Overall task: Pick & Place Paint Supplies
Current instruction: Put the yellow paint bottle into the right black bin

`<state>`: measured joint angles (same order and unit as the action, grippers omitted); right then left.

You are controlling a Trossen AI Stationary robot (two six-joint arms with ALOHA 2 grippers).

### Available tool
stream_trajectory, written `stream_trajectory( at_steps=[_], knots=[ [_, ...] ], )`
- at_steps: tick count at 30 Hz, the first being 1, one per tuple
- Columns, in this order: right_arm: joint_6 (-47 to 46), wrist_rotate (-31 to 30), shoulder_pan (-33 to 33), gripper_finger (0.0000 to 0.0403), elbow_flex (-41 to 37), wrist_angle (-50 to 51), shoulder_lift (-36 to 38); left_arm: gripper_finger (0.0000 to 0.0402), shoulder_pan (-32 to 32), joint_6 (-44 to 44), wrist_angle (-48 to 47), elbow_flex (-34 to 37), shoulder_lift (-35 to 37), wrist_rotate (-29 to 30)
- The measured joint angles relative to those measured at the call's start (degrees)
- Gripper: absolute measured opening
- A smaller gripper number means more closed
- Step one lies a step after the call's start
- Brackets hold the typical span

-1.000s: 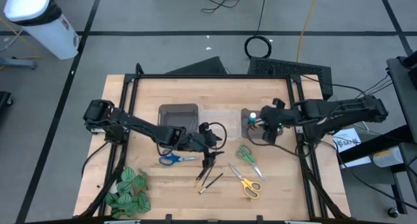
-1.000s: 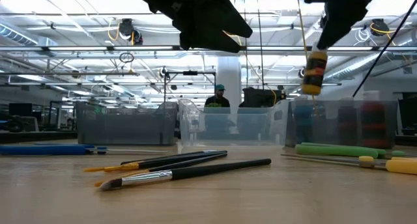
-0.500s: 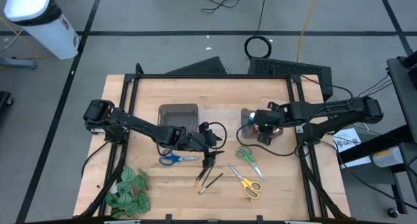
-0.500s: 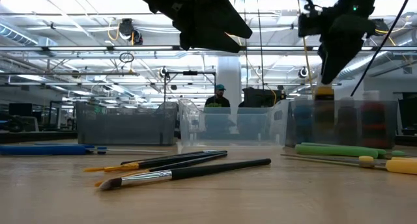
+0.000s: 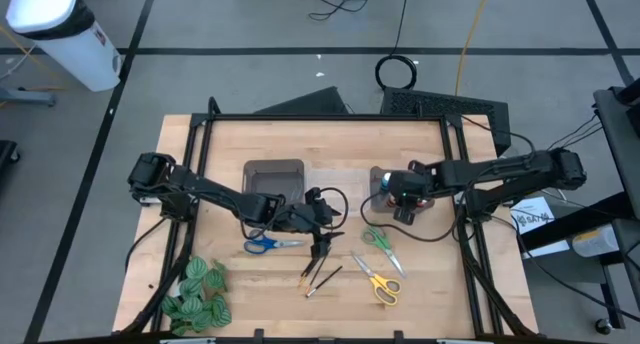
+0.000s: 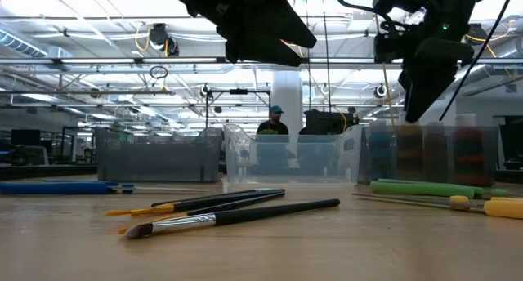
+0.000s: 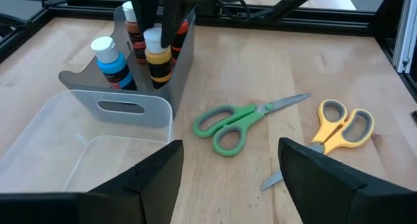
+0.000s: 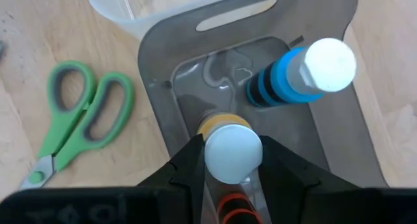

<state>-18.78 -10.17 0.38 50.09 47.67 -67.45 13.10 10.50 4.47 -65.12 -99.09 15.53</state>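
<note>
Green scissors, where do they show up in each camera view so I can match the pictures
High view: green scissors lie right of centre, below the grey bin of paint bottles.
Low view: green handle at far right on the table.
Left wrist view: centre, beside the yellow scissors.
Right wrist view: left edge.
Shared landmark: the grey bin beside them.
</note>
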Motion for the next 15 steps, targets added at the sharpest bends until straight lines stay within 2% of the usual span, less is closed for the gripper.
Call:
stream_trajectory(
  at_steps=[8,15],
  knots=[
    [0.0,-0.1,0.0,0.0106,-1.4,-1.4,0.1,0.0247,0.0,0.0,0.0,0.0,0.0,0.0],
    [0.0,0.0,0.0,0.0172,-1.8,-2.5,0.0,0.0262,0.0,0.0,0.0,0.0,0.0,0.0]
  ],
)
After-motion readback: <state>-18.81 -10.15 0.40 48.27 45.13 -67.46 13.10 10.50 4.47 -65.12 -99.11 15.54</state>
